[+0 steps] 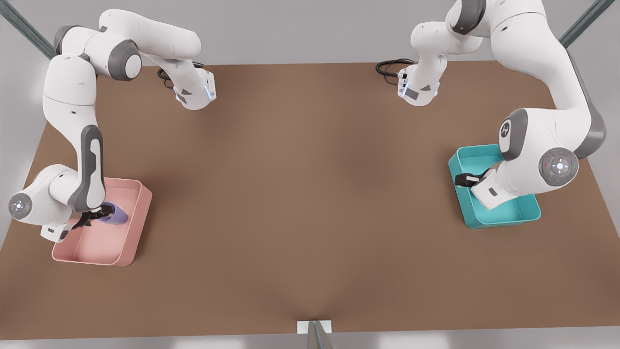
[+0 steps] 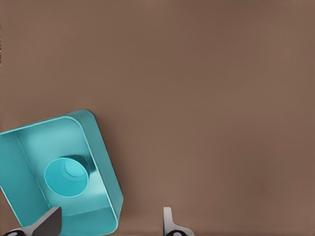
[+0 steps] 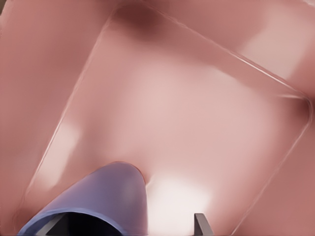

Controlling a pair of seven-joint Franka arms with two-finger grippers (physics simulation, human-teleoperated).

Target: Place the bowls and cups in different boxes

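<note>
Front view: our right jaws (image 1: 99, 214) are open around the lavender tumbler's wall in the pale pink plastic tub (image 1: 131, 228), while our left jaws (image 1: 466, 180) are hanging apart above the teal tub (image 1: 503, 219) holding the shallow teal bowl (image 2: 67, 177).

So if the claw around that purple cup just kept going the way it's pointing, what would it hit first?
Probably the floor of the pink box. The right gripper is open around the lavender cup's wall in the box and points down into it; a fingertip would likely touch the floor first. Depth is hard to judge.

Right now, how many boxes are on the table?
2: a pink box at the front view's left, holding the cup; a teal box at its right, holding the bowl.
</note>
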